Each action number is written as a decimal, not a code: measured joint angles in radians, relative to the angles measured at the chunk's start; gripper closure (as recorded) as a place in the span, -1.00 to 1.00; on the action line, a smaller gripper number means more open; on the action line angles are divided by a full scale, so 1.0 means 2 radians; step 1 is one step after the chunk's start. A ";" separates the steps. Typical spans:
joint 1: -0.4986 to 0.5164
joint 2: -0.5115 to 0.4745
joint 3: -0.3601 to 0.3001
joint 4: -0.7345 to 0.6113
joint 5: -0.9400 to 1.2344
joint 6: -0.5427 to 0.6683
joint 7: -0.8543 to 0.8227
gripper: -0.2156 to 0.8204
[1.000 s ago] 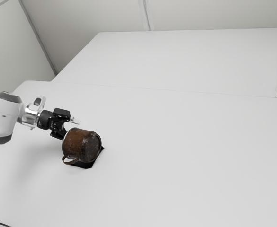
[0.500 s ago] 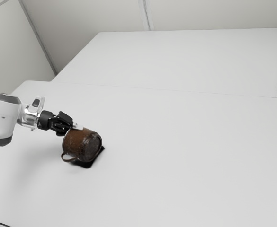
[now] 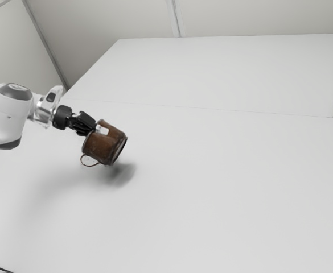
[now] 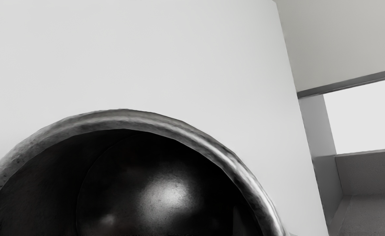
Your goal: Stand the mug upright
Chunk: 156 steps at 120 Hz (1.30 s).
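A robot arm (image 3: 9, 116) reaches in from the left edge of the exterior view, its end effector (image 3: 101, 129) pinching the wall of a rust-brown mug (image 3: 105, 149) near the rim, left of the frame's center. The mug hangs tilted above the pale surface (image 3: 223, 187), apart from its shadow (image 3: 120, 174), its base angled toward the lower right and its handle (image 3: 90, 166) at its lower left. In the wrist view, the dark mouth opens toward the hand's camera.

The mug is not upright, and the risk lies in the turn that must bring its base flat. The hold is at one side of the rim, leaving most of the body beyond the grip; its weight could make it pivot or slip if the wrist rotates briskly. Lowered at this slant, it would likely meet the surface on the lower edge of its base, and pressing on could twist it in the grasp. Let go before the base sits level, it could topple onto its side and roll until the handle stops it. A sideways tug on release could also tip it.
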 joint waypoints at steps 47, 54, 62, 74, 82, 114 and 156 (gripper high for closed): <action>-0.005 -0.003 -0.140 0.013 0.312 0.221 -0.079 0.91; -0.005 -0.007 -0.150 -0.011 0.341 0.250 -0.099 0.91; -0.007 -0.007 -0.158 -0.035 0.361 0.276 -0.120 0.91; -0.006 -0.007 -0.161 -0.056 0.386 0.302 -0.149 0.91; -0.006 -0.006 -0.161 -0.064 0.394 0.313 -0.167 0.90; -0.005 -0.005 -0.161 -0.067 0.408 0.327 -0.212 -0.09; -0.004 -0.039 -0.157 0.108 0.429 0.160 -0.249 -0.49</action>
